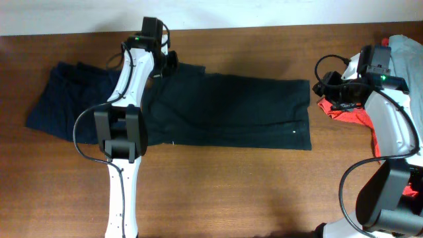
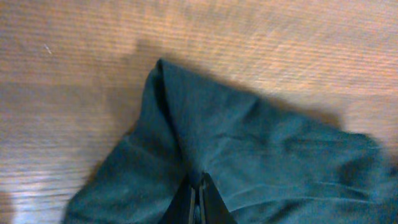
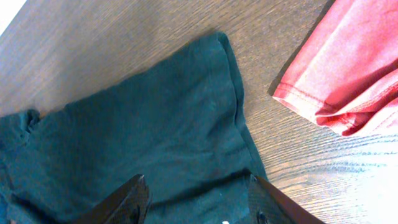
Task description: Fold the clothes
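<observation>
A dark green garment (image 1: 231,109) lies spread flat across the middle of the wooden table. My left gripper (image 1: 168,64) is at its far left corner. In the left wrist view the jaws (image 2: 200,190) are shut on a pinch of the green cloth (image 2: 261,149), which rises to a point above them. My right gripper (image 1: 326,90) is just beyond the garment's far right corner. In the right wrist view its fingers (image 3: 198,193) are open and empty, spread over the green cloth (image 3: 137,130) near its right edge.
A navy garment (image 1: 66,99) lies crumpled at the left, partly under the green one. A red garment (image 1: 347,112) lies at the right, also in the right wrist view (image 3: 348,68). A pale grey cloth (image 1: 406,49) is at the far right corner.
</observation>
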### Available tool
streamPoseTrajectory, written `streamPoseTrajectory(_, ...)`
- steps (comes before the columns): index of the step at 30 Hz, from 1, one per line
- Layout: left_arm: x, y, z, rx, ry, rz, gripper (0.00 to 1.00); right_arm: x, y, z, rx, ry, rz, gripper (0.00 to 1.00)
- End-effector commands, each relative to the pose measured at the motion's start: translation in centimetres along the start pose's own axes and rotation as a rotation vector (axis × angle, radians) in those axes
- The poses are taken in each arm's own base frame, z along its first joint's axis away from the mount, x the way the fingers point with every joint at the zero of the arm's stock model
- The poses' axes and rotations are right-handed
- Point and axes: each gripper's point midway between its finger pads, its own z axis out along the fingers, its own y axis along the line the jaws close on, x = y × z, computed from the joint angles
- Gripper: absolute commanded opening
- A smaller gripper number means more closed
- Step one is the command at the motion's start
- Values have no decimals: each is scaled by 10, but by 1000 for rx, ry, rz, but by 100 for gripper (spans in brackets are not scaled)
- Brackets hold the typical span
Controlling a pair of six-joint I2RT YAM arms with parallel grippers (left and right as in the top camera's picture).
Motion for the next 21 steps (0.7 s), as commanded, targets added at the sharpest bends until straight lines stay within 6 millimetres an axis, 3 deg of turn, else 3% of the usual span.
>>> streamPoseTrajectory(1,-24,-11,-28,28,-69,16,1,-6,4,0,1,-19,-22,57)
streamPoseTrajectory(5,-27,-14,-39,29,-77,36,1,-9,5,0,-4,-30,-26,57)
streamPoseTrajectory(13,-23,-10,-39,7,-63,36,5,-10,5,0,-5,-34,-27,57)
streamPoseTrajectory(18,-23,-10,-39,6,-63,36,0,-10,5,0,-5,-33,-27,57)
streamPoseTrajectory(21,-23,-10,-39,6,-63,35,9,-10,5,0,-5,-33,-27,57)
